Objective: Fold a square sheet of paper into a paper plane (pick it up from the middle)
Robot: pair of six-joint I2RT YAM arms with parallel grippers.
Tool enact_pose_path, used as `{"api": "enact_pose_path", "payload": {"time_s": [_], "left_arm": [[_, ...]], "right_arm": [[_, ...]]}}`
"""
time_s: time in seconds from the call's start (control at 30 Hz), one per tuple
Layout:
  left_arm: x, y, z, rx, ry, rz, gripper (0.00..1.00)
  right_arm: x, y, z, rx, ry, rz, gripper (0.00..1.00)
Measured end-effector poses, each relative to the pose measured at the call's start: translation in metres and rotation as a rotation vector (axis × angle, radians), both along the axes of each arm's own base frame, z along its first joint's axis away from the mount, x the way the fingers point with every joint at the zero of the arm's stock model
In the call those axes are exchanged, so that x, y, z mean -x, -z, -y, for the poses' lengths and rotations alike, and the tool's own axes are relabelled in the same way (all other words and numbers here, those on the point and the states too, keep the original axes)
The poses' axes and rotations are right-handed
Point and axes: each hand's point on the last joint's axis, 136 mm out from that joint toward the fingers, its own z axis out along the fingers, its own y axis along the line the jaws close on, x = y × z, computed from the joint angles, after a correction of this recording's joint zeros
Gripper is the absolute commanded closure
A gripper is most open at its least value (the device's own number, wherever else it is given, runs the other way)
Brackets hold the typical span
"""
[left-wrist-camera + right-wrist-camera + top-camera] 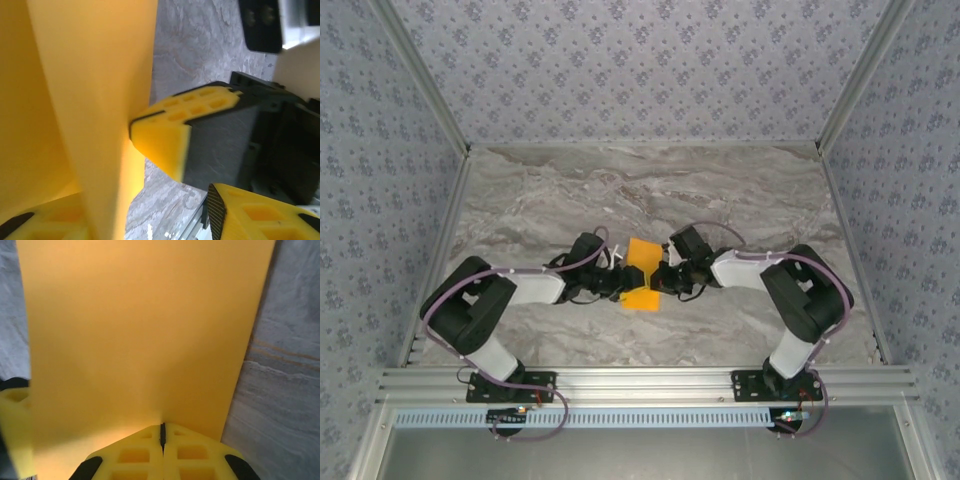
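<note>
**Orange paper gripped at mid-table**

On the marble table, the paper sits between both grippers. The right gripper is closed on its edge. The left gripper stands open, the paper passing between its fingers.

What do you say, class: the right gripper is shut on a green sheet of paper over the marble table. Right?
No. The sheet of paper is orange, not green, as the right wrist view shows. The right gripper is indeed shut on it, over the marble table.
</note>
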Motion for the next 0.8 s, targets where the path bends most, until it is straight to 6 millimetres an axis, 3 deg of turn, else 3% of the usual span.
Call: {"api": "enact_pose_path", "payload": {"time_s": [0.33, 0.6, 0.8], "left_arm": [[0.004, -0.03, -0.001, 0.055, 0.009, 0.064, 0.51], [-0.001, -0.012, 0.01, 0.037, 0.031, 0.029, 0.52], [-0.003, -0.01, 0.01, 0.029, 0.029, 0.028, 0.56]], "right_arm": [[-0.004, 0.004, -0.006, 0.0, -0.005, -0.02, 0.97], [-0.004, 0.002, -0.006, -0.001, -0.005, -0.018, 0.97], [-0.004, -0.004, -0.004, -0.01, 0.005, -0.011, 0.99]]}}
